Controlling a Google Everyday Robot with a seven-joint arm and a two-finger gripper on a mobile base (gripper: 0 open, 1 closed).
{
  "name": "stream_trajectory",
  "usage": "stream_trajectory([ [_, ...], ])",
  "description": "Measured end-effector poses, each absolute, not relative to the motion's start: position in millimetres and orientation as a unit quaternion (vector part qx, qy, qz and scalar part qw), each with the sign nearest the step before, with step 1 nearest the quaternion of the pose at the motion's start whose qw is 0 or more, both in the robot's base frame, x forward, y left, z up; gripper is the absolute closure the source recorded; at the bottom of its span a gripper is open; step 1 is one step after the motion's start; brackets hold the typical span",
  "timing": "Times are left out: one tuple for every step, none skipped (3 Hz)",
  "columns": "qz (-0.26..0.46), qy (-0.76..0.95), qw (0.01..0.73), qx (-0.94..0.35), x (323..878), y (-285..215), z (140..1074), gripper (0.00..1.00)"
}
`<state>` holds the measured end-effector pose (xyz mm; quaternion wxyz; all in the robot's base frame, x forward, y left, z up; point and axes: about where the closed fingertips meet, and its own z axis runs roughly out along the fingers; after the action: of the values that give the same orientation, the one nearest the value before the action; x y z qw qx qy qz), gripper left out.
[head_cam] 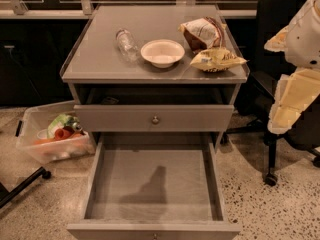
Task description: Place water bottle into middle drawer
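The water bottle, small, clear and crinkled, lies on its side on the grey cabinet top, just left of the white bowl. The middle drawer is pulled wide open below, its flat grey floor bare apart from a shadow. Above it is a flat grey drawer front with a round metal knob. Only white and yellow parts of my arm show at the right edge, well right of the cabinet. My gripper is among them.
Two snack bags lie on the right of the cabinet top. A clear plastic bin with items stands on the floor to the left. A black office chair is at the right, behind my arm.
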<state>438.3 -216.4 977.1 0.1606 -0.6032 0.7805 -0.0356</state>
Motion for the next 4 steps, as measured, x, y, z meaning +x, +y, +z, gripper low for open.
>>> stream_trajectory([
  [-0.036,0.781,0.161,-0.603,438,-216,977,0.00],
  [-0.022,0.789,0.191,-0.584,451,-213,985,0.00],
  [0.017,0.800,0.266,-0.537,489,-182,1005,0.00],
  [0.053,0.805,0.352,-0.474,535,-130,1038,0.00],
])
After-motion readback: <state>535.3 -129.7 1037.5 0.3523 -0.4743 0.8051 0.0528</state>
